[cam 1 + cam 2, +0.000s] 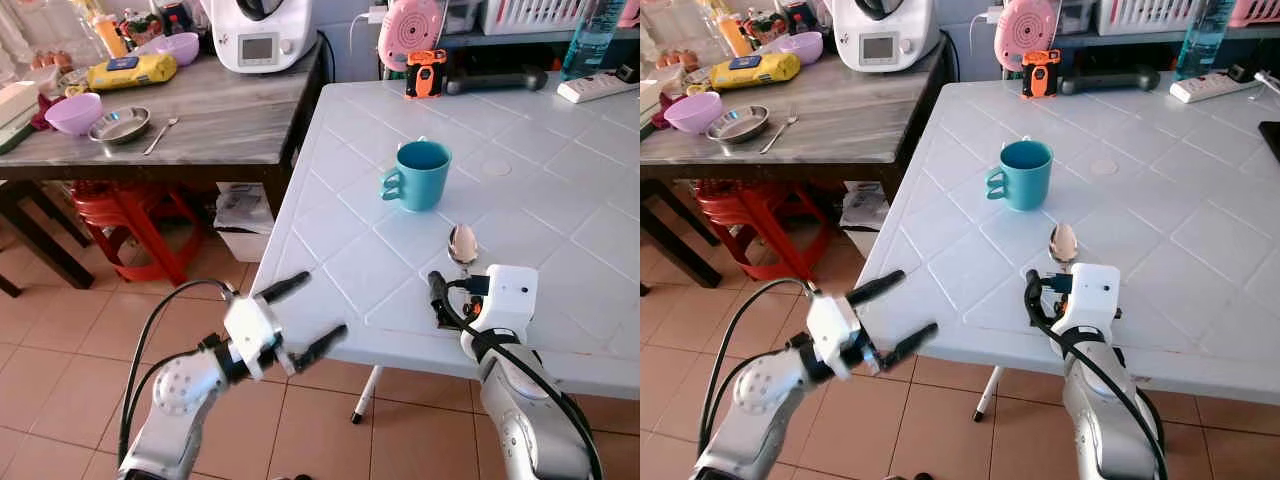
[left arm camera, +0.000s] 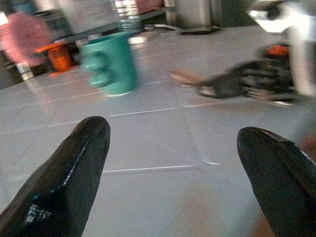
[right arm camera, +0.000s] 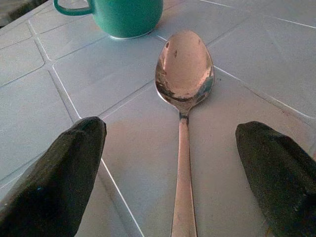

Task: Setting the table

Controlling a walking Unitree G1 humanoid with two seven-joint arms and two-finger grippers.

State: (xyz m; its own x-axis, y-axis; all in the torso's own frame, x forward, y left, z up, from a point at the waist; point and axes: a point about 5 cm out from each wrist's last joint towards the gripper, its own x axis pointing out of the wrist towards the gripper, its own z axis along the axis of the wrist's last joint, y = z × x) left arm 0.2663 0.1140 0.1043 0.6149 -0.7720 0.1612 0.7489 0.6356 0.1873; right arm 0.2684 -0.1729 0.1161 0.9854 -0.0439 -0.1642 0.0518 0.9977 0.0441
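A teal mug (image 1: 420,175) stood upright on the white table (image 1: 560,250), its handle turned toward the table's left edge. Near it, toward the robot, a metal spoon (image 3: 183,98) lay flat, bowl facing up and pointing at the mug, handle running back toward the near edge. Mug and spoon were apart, not touching.

The left gripper (image 2: 170,163) hovers low over the white worktop (image 2: 148,143), its jaws spread wide with bare surface between them. Beyond stands a teal mug (image 2: 111,61), handle side towards the camera, with a blurred orange object (image 2: 59,55) behind. Opposite, the right gripper (image 2: 256,81) lies low beside a blurred spoon (image 2: 185,77).
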